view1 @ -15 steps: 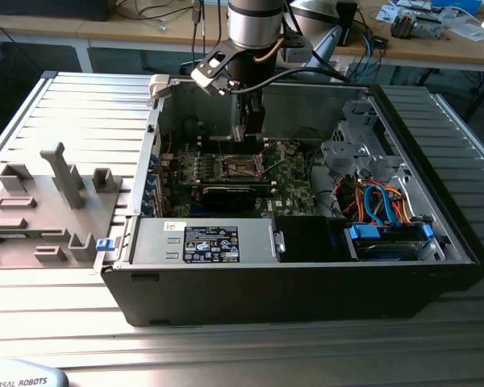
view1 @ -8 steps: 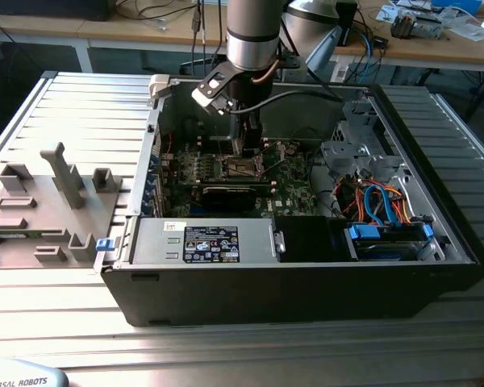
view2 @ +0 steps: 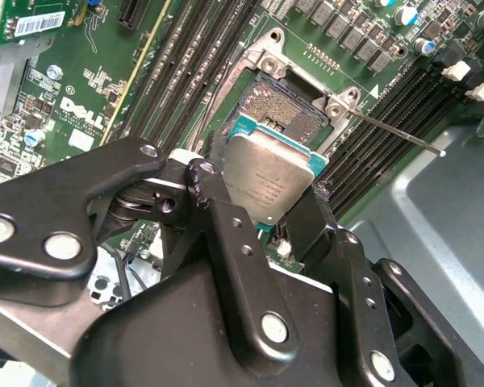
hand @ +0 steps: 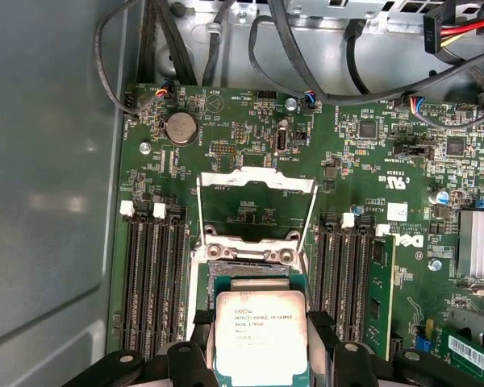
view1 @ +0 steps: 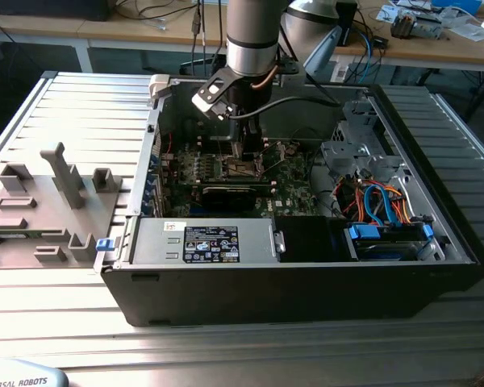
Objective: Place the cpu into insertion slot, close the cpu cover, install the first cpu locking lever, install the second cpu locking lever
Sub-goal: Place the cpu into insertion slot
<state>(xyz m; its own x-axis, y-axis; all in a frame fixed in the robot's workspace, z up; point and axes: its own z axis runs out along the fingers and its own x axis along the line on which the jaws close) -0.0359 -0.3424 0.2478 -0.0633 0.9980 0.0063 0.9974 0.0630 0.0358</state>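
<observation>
First wrist view, your gripper (hand: 262, 332) clamped on the cpu (hand: 261, 343) by two opposite edges, chip over the near part of the insertion slot (hand: 246, 272), memory slots (hand: 153, 282) flanking the slot, cpu cover (hand: 256, 175) raised open beyond the slot, you see cables (hand: 306, 56) farther past it.

The gripper (view2: 266, 184) is made of glossy black, rounded link bars pinned with round silver screws (view2: 274, 326), and its two fingers (view2: 306, 222) are black too. Above the gripper, the arm (view1: 250, 32) is a smooth silver-grey tube ending in a dark collar. There a black cable (view1: 294, 100) and a thin orange cable (view1: 268, 75) loop out beside a pale bracket (view1: 212, 95).
</observation>
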